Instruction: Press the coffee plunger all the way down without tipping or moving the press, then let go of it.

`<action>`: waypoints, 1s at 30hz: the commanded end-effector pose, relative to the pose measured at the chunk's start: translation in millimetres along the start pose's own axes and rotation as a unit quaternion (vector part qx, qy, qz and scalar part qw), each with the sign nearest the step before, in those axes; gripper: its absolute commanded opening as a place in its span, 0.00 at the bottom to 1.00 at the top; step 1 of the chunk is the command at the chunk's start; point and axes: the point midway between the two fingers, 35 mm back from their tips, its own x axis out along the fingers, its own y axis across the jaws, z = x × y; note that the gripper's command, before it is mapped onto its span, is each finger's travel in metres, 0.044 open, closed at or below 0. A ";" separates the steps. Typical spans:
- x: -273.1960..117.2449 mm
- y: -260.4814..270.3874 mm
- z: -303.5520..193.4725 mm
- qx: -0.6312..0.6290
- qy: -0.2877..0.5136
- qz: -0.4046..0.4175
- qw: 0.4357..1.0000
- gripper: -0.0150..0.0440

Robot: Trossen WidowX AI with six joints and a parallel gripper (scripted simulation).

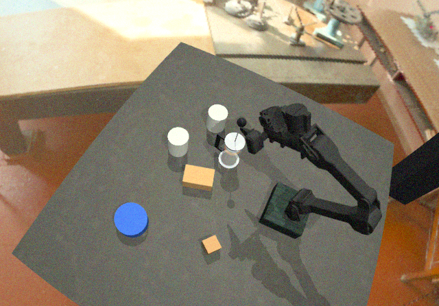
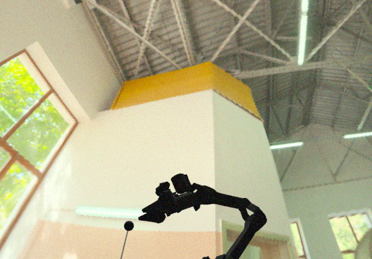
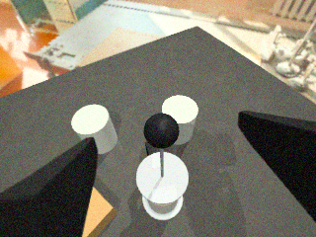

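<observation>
Your hand (image 3: 165,163) is wide open and holds nothing — its fingers frame the plunger knob (image 3: 161,130), raised on its rod. The press (image 1: 231,150) stands upright mid-worktop (image 1: 319,260), at ten o'clock from the arm's base (image 1: 283,210), so you can push straight down.

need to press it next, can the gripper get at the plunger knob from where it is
Probably yes: the open gripper faces the black plunger knob, which stands raised on its rod, with nothing between them.
</observation>
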 end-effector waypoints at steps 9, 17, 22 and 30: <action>14.8 0.4 -17.9 0.005 0.001 0.004 1.000 1.00; 27.8 0.4 -17.6 0.005 0.001 0.003 1.000 1.00; 35.5 0.4 -17.7 0.005 0.000 0.003 1.000 1.00; 47.8 0.3 -18.4 0.005 0.000 0.003 1.000 1.00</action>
